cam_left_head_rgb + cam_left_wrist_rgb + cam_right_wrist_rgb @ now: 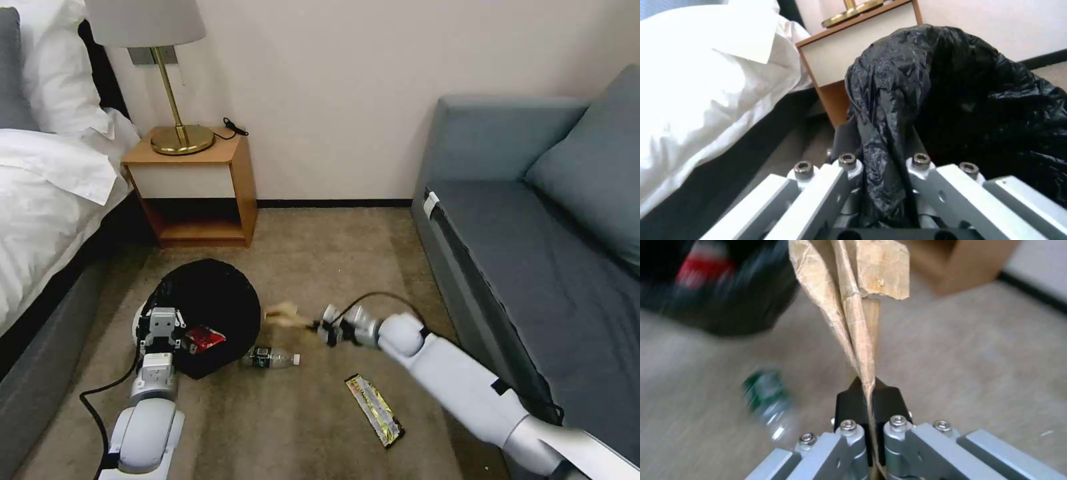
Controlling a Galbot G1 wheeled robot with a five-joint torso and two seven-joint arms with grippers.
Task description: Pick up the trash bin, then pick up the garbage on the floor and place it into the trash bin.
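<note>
Your right claw [869, 396], centre of the head frame, is clenched on the crumpled brown paper bag [853, 296]; the bag is pinched flat between the black pads and sticks out toward the bin, blurred. Your left claw [882, 156], lower left, grips the rim of the trash bin [207, 313], with the crinkly black liner bunched between its fingers. One red-and-white wrapper [203, 339] lies inside the bin. On the floor: one clear bottle [272, 358] with a green label just beside the bin, and one flat yellowish wrapper [375, 409], lower centre. Four litter pieces counted, one bin.
</note>
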